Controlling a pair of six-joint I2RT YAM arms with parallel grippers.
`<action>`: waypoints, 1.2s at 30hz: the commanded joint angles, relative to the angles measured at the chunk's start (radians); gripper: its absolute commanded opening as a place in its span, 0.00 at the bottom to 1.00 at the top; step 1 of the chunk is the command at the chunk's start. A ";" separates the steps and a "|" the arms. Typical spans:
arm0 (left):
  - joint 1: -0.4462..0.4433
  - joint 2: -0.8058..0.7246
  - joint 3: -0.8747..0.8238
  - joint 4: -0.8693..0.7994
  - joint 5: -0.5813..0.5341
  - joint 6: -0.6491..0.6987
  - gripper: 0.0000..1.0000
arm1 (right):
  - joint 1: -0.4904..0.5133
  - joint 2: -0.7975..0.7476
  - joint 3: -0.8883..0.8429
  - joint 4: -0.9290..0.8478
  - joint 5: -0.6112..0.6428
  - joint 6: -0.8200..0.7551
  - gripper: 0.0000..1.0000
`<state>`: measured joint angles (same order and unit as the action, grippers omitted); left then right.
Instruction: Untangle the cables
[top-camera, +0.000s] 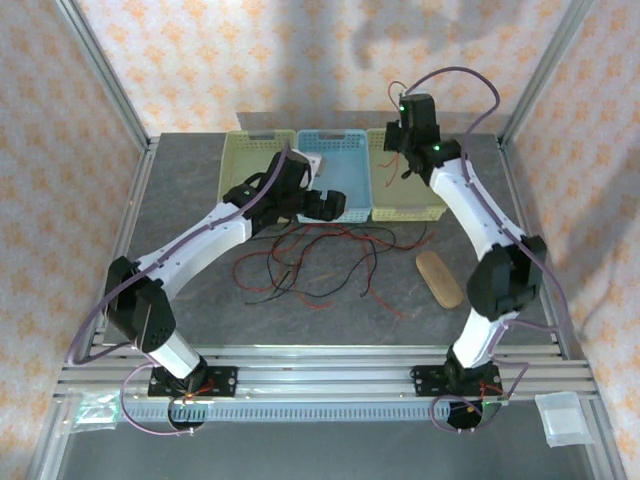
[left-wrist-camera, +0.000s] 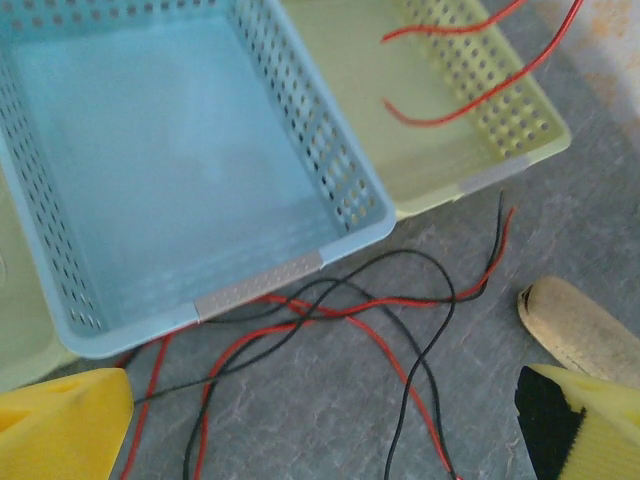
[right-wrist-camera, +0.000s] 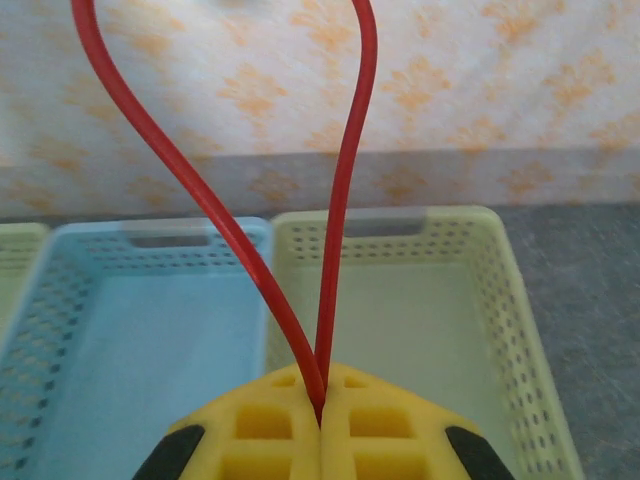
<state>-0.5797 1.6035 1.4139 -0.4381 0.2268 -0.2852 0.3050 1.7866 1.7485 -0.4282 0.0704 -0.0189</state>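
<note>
Red cable (right-wrist-camera: 345, 200): pinched in the right hand (right-wrist-camera: 322, 405), whose pads (right-wrist-camera: 400, 430) are pressed together on it with no gap. Two strands rise from the seam between the pads and run off the top of the wrist view.

Under and ahead of this hand: yellow-green basket (right-wrist-camera: 520, 330), with the blue basket (right-wrist-camera: 60, 330) beside it toward the left arm. From above, the right hand (top-camera: 398, 160) hangs raised over the yellow-green basket (top-camera: 405, 195).

Left hand (left-wrist-camera: 325, 425): spread wide, nothing held. Its yellow fingers (left-wrist-camera: 60, 425) sit at the lower corners of the wrist view.

Between those fingers and just ahead of them, the cables (left-wrist-camera: 400, 300) lie loose on the grey desk (left-wrist-camera: 600, 220), red and black strands crossing one another several times. One black cable (left-wrist-camera: 430, 330) loops through the middle.

Ahead of the left hand: near rim of the blue basket (left-wrist-camera: 290, 270).

Close by the left hand's right finger: an oblong wooden piece (left-wrist-camera: 580, 325) lying flat.

Top view: the left hand (top-camera: 322, 205) is at the blue basket's near edge, and the tangle (top-camera: 320, 262) lies between it and the arm bases.
</note>
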 joint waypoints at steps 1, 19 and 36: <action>0.006 -0.048 -0.021 0.027 -0.025 -0.113 0.99 | -0.045 0.062 0.100 -0.094 0.039 0.052 0.00; 0.007 -0.279 -0.169 0.148 -0.180 -0.104 0.99 | -0.189 0.368 0.279 -0.292 -0.511 0.134 0.00; 0.009 -0.347 -0.187 0.068 -0.216 -0.063 0.99 | -0.198 0.595 0.439 -0.309 -0.274 0.172 0.66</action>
<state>-0.5797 1.2953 1.2381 -0.3523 0.0383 -0.3904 0.1059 2.4027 2.1448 -0.7406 -0.2317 0.1459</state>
